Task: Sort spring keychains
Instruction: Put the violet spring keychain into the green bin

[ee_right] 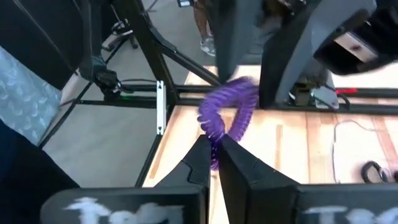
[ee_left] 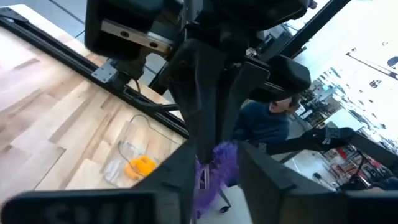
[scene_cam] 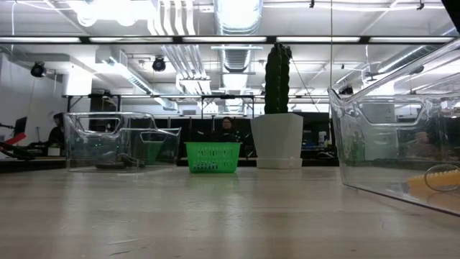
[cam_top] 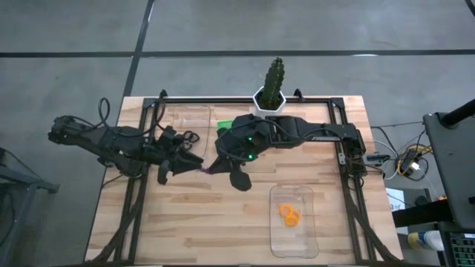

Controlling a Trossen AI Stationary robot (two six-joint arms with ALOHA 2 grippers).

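Nearest the front edge of the wooden table point(cam_top: 223, 222), a clear plastic tray point(cam_top: 292, 245) is lying right of centre, and orange spring keychains point(cam_top: 290, 216) are sitting inside it; the left wrist view is also catching that orange cluster point(ee_left: 140, 167) through the tray's clear wall.

Farther in, at mid-table, the two grippers are meeting above the surface. The right gripper point(ee_right: 213, 163) is reaching in from the right side with its fingers pressed together on the lower end of a purple spring keychain point(ee_right: 227, 112), whose coiled loop is rising above the fingertips. The left gripper point(ee_left: 214, 168) is coming in from the left, facing the other; the purple coil is showing between its two fingers, but whether those fingers are gripping it or merely standing around it cannot be told. From above, the purple keychain point(cam_top: 204, 170) is appearing as a small spot between the two grippers, held clear of the wood.

Beyond them, toward the back left, a second clear tray point(cam_top: 187, 124) is holding black spring keychains point(cam_top: 191, 138). A green bin point(scene_cam: 212, 157) is standing near the back centre, and a potted cactus point(cam_top: 271, 90) is standing at the rear edge.
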